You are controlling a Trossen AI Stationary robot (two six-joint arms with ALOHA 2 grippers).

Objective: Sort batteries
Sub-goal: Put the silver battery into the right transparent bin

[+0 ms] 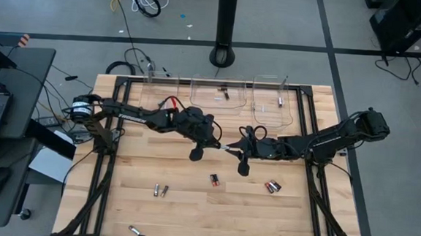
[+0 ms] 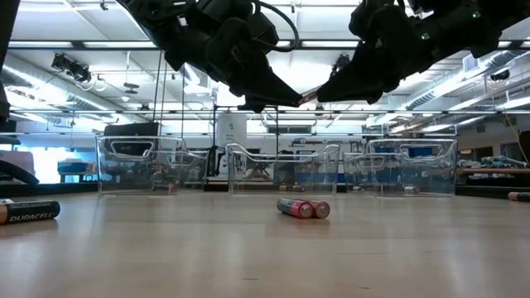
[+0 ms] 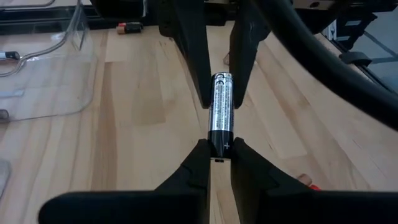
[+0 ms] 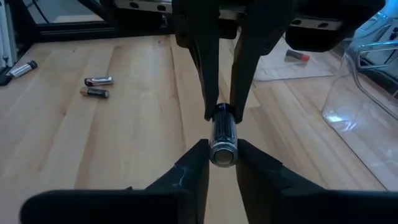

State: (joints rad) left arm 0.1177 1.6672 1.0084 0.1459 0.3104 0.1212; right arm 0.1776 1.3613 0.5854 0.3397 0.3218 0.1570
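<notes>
The sorting was partly done. Of the three clear, thin-walled plastic bins (image 1: 220,94) along the far edge of the pale, plank-jointed wooden table (image 1: 190,212), the middle one held a small dark battery (image 1: 224,95) and the one nearest the far right corner held a small grey battery (image 1: 278,102); the bin toward the far left corner seemed to hold something reddish in the low view, too small to name.

Above the middle of the table, the left gripper (image 1: 224,147) and the right gripper (image 1: 230,148) met tip to tip, the left clenched on one end and the right still part open around the other end of a slim black-and-silver cylindrical battery with fine white print (image 3: 221,112). It hung in the air between them, lifted clear of the wood, in what looked like a hand-over from one arm to the other. The fingers were matt black and wedge-shaped, and the battery's metal end cap (image 4: 223,152) was smooth and glossy.

Much was left. A cluster of red-ended, silver and black batteries (image 1: 272,186) lay touching toward the right edge, two red-ended batteries (image 1: 213,180) lay side by side near the middle, two small grey cylinders (image 1: 161,190) lay side by side toward the left, and one silver battery (image 1: 135,231) lay at the near edge. A black battery with a copper end (image 2: 29,211) showed in the low view.
</notes>
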